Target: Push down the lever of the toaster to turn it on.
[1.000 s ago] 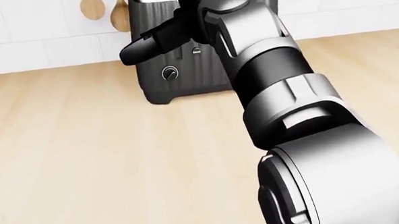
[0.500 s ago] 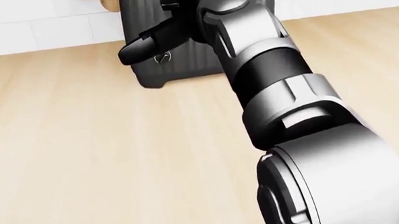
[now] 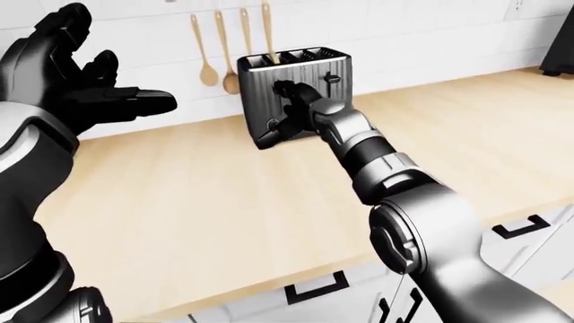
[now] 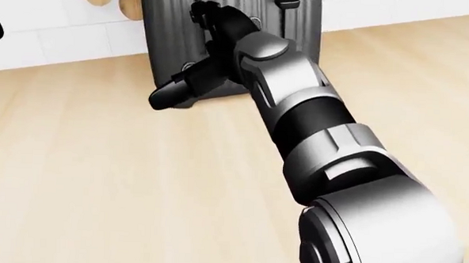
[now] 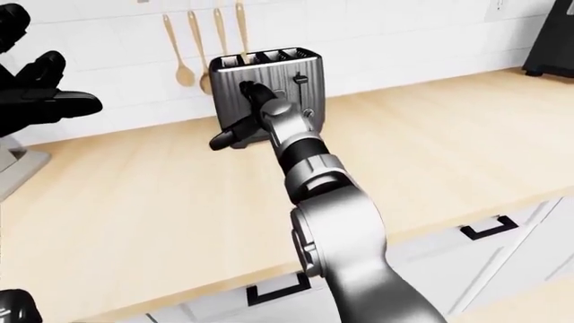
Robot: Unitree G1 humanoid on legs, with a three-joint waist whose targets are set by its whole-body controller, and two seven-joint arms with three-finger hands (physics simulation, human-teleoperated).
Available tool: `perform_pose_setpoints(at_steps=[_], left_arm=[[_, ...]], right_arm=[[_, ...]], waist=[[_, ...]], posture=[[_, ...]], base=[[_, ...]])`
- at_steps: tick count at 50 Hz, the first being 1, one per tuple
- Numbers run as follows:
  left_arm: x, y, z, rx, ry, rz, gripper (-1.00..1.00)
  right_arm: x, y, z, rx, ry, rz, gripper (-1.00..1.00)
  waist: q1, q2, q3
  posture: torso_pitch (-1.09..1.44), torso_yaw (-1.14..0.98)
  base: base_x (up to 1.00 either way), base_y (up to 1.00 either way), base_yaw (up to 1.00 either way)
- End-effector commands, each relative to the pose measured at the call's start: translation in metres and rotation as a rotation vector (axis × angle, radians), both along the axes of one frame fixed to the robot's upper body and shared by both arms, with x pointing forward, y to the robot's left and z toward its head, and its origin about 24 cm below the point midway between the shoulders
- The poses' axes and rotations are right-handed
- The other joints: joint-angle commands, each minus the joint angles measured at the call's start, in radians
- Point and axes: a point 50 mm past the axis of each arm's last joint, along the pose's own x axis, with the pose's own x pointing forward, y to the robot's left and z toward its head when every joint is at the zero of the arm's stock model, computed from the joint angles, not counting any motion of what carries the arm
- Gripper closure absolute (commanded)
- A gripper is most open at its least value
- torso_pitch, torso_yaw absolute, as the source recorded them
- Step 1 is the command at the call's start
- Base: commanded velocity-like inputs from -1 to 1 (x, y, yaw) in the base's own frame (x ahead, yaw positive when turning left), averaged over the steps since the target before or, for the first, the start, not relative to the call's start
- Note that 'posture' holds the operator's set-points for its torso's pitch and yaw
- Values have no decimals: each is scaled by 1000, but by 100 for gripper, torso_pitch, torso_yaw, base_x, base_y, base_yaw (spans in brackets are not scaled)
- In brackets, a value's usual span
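The dark grey ribbed toaster (image 3: 309, 81) stands on the wooden counter against the tiled wall. One lever (image 3: 333, 78) shows on the right side of its face, high up; it also shows in the head view (image 4: 287, 1). My right hand (image 4: 192, 52) lies spread against the left part of the toaster's face, fingers open. One finger (image 4: 166, 96) points down-left beside the toaster's base. The hand hides that part of the face, so I cannot see a lever there. My left hand (image 3: 94, 91) is raised at the upper left, open and empty.
Several wooden spoons (image 3: 208, 57) hang on the white tile wall left of the toaster. The light wood counter (image 3: 206, 202) ends at a near edge above white drawers with black handles (image 3: 315, 289). A black appliance (image 3: 558, 47) stands at far right.
The head camera has shifted, so the toaster sits differently in view. My right hand has slid lower on the toaster's face, its outstretched finger now level with the base.
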Motion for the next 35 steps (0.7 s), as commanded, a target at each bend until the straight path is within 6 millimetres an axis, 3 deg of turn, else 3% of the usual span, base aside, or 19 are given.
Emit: perform_pose_setpoints(at_steps=[1, 15, 29, 35], left_arm=[[-5, 1, 15, 9, -77, 10, -100], [-7, -1, 14, 10, -78, 8, -100], [-5, 0, 12, 9, -73, 11, -100], [-4, -2, 12, 11, -72, 8, -100]], right_arm=[[1, 0, 10, -8, -8, -1, -100], [-3, -8, -14, -110, 133, -26, -100], [-6, -16, -45, -85, 188, -36, -100], [-6, -18, -45, -80, 185, -40, -100]], waist=[[0, 5, -11], [6, 3, -17], [12, 2, -21], [14, 1, -24]], posture=[[-28, 0], [-28, 0], [-28, 0], [-28, 0]], base=[[0, 0, 0], [0, 0, 0], [0, 0, 0], [0, 0, 0]])
